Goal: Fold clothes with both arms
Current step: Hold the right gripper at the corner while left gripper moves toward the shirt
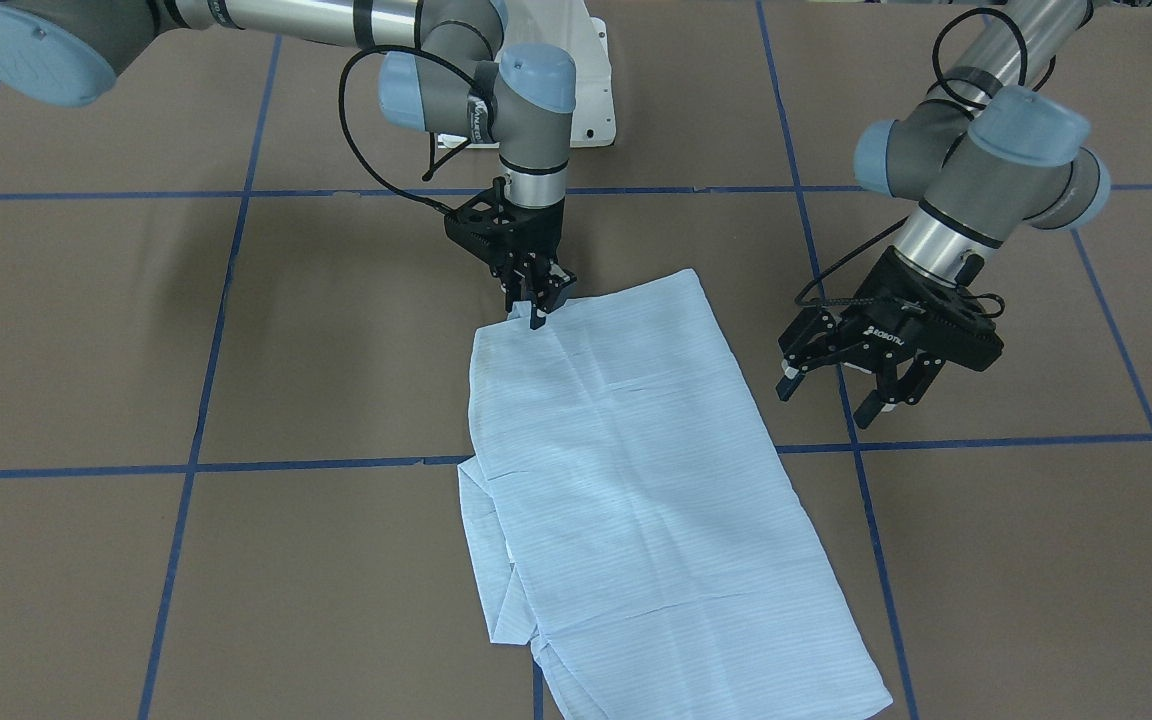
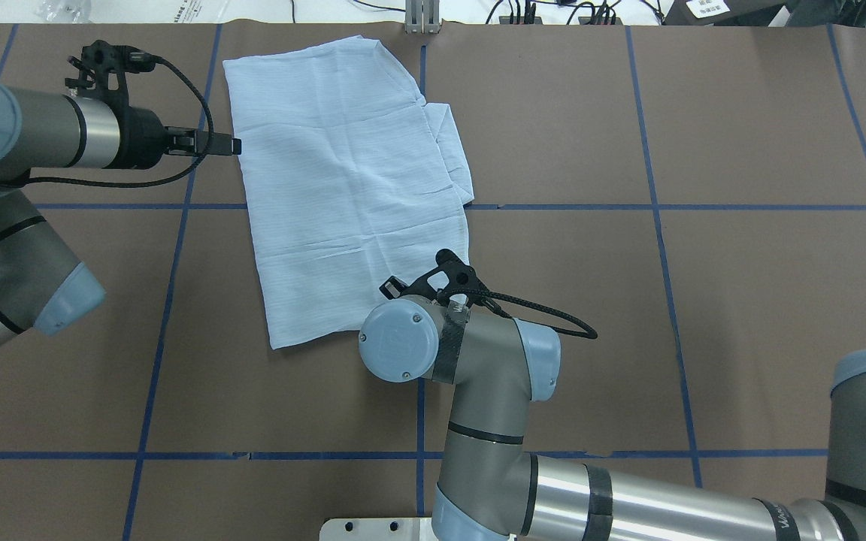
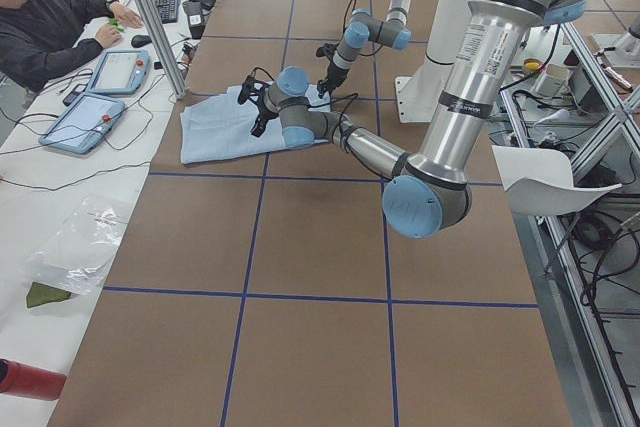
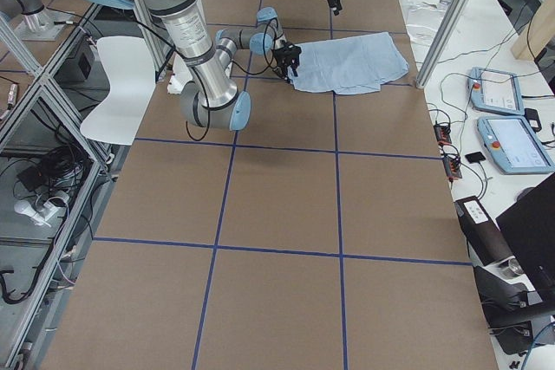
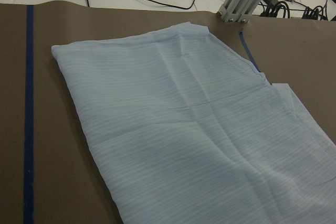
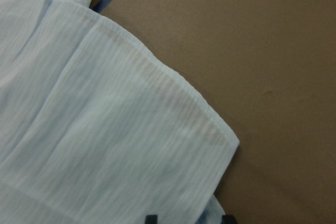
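while closing near corner of folded light blue striped shirt (image 1: 626,470), right black two-finger gripper (image 1: 536,300) half open; left black two-finger gripper (image 1: 851,392) beside it, jaws apart.

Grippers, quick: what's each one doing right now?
Left tool: open, empty, beside the thin light blue striped shirt.
Right tool: closing on the shirt's corner.

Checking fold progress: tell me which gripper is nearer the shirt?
Right. The right gripper is closing on a corner of the shirt; the left gripper hangs open beside its edge, not touching.
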`<state>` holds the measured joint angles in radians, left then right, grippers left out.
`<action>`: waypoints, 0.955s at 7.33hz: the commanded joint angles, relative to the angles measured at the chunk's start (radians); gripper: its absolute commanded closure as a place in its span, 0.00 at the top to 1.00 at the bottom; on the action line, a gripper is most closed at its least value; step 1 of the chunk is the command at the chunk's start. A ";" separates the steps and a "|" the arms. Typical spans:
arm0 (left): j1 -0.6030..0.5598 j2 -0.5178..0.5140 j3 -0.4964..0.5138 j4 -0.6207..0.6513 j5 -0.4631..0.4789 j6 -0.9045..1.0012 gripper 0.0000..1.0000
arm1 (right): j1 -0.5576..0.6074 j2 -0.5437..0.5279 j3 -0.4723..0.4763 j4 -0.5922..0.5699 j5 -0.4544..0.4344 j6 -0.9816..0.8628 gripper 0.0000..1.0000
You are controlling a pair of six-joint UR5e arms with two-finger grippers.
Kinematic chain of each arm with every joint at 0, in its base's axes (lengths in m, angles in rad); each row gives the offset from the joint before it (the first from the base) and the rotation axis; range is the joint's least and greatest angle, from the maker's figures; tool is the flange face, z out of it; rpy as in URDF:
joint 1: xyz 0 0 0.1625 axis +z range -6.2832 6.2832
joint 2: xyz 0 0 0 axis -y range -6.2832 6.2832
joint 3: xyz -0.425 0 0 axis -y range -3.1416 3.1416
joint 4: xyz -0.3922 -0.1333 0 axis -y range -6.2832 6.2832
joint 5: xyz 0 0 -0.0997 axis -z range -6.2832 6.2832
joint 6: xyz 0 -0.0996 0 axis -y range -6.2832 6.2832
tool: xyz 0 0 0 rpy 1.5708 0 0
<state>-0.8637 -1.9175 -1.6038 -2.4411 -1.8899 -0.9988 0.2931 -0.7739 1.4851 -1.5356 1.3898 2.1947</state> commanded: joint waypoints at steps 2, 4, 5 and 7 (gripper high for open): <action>0.000 0.000 0.002 -0.001 0.000 0.000 1.00 | 0.000 0.008 -0.005 0.000 -0.017 0.003 0.08; 0.002 0.002 0.002 -0.001 0.002 0.002 1.00 | 0.000 0.005 -0.005 0.003 -0.020 0.017 0.00; 0.002 0.000 0.004 -0.001 0.002 0.002 1.00 | 0.000 0.004 -0.005 0.003 -0.020 0.017 0.00; 0.003 0.000 -0.001 -0.001 0.002 -0.001 1.00 | 0.000 0.005 0.003 0.003 -0.028 0.017 0.00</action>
<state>-0.8611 -1.9173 -1.6021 -2.4421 -1.8884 -0.9978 0.2930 -0.7687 1.4829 -1.5325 1.3661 2.2118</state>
